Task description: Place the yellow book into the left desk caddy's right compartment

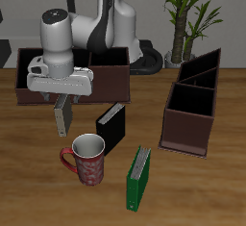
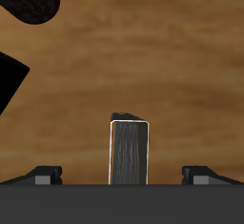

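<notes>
Exterior and wrist views of your workspace, largest item first. The wooden tabletop fills the frame. Your robot arm rises at top centre of the exterior view, its white wrist reaching down toward the left half. Behind it, at upper left, sits a dark maroon caddy showing its long side. At right of the frame stands the left desk caddy, short end toward the camera, its inner dividers visible. In the lower centre a green book stands upright, and just above it a black book, also upright. A red mug sits at lower left, near the black book. The yellow book stands below your wrist at centre left, upright on the tabletop, well apart from the left desk caddy. Your fingers are open on either side of its top. In the wrist view the yellow book shows as a narrow upright slab over bare wood.
</notes>
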